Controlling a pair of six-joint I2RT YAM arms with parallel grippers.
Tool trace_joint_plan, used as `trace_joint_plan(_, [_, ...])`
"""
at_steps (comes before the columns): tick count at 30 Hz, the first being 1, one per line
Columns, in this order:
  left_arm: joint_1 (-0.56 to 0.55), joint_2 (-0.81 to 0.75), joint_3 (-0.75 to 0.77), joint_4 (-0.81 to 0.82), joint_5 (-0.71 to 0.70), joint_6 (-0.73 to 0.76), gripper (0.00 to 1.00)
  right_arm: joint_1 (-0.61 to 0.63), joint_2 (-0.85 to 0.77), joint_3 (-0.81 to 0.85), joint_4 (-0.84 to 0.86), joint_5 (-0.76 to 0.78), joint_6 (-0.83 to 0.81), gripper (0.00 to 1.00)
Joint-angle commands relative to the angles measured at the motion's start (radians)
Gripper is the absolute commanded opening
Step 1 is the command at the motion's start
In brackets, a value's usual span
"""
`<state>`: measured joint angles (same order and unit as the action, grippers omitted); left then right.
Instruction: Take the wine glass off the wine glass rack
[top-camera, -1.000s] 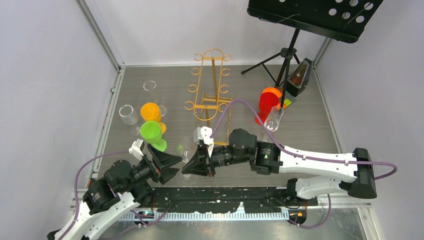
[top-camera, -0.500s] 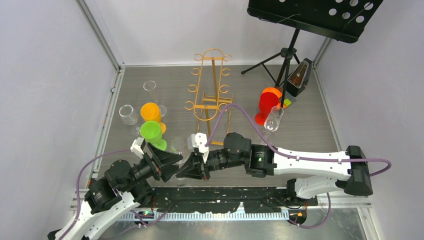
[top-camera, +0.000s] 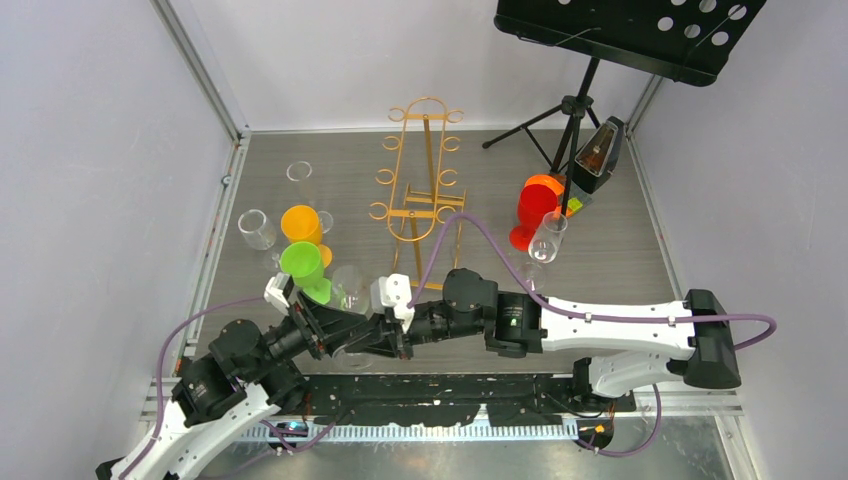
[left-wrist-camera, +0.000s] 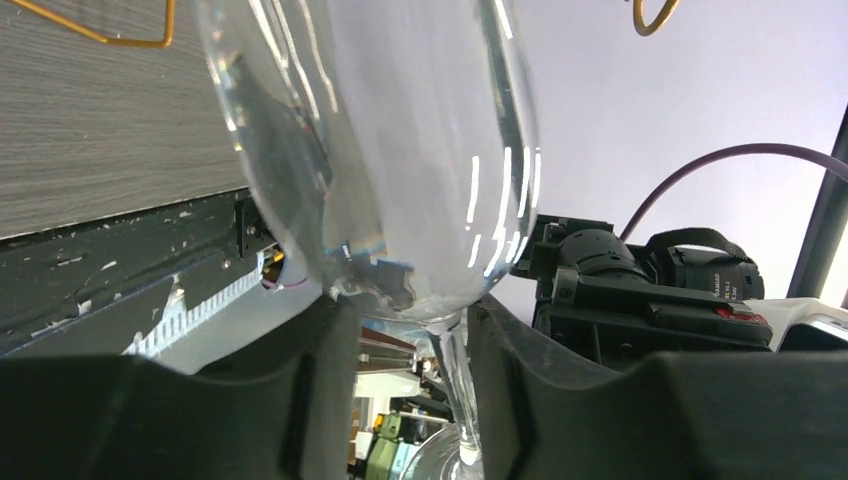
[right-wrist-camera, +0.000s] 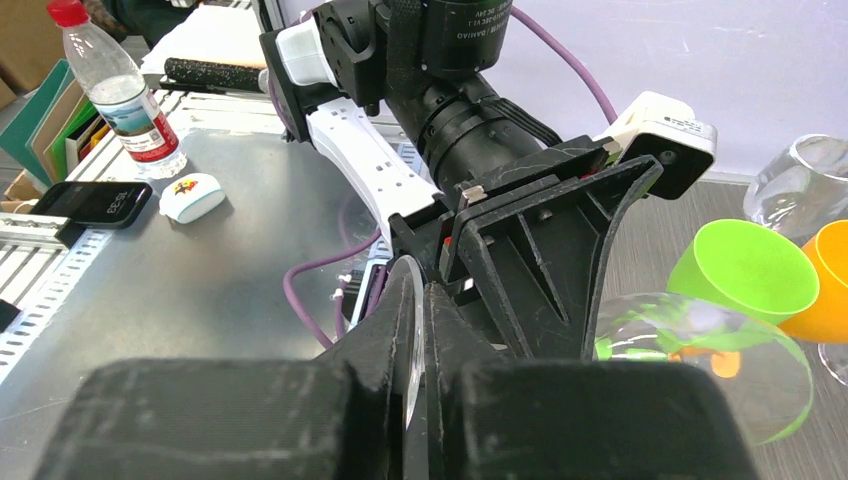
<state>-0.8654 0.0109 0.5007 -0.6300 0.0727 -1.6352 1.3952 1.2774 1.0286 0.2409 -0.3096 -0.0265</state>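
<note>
Here, one wine glass (left-wrist-camera: 400, 150) in right end effector (right-wrist-camera: 420, 322), clenched on foot, left end effector (left-wrist-camera: 412, 330) unclear

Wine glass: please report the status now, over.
Right gripper shut on wine glass foot. Left gripper flanks stem, grip unclear. Off the rack. Green cup close.

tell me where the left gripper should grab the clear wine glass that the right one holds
On the stem, just under the bowl, with the left gripper coming from the side, a finger either side. The stem is thin and free; the bowl is wide and rounded, and the right gripper pinches the foot.
</note>
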Motion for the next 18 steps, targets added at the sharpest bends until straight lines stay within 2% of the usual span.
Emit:
trace_joint_plan(1, [0.003, -0.262, -0.006, 0.054, 0.008, 0.006, 0.38, 0.010, -0.001, 0.034, 0.116, 0.029, -0.063, 0.06])
trace_joint_plan(8, [0.002, -0.266, -0.006, 0.058, 0.007, 0.009, 0.17, 0.013, 0.006, 0.017, 0.111, 0.043, -0.081, 0.06])
trace_joint_plan(12, [0.002, -0.263, -0.003, 0.062, 0.010, 0.015, 0.01, 0.017, 0.008, 0.014, 0.089, 0.056, -0.090, 0.06])
trace_joint_plan(16, [0.002, -0.262, -0.006, 0.076, 0.016, 0.025, 0.00, 0.019, 0.001, 0.006, 0.078, 0.067, -0.089, 0.06])
trace_joint_plan(18, [0.001, -0.259, -0.014, 0.086, 0.022, 0.031, 0.00, 0.020, -0.006, 0.005, 0.061, 0.075, -0.088, 0.13])
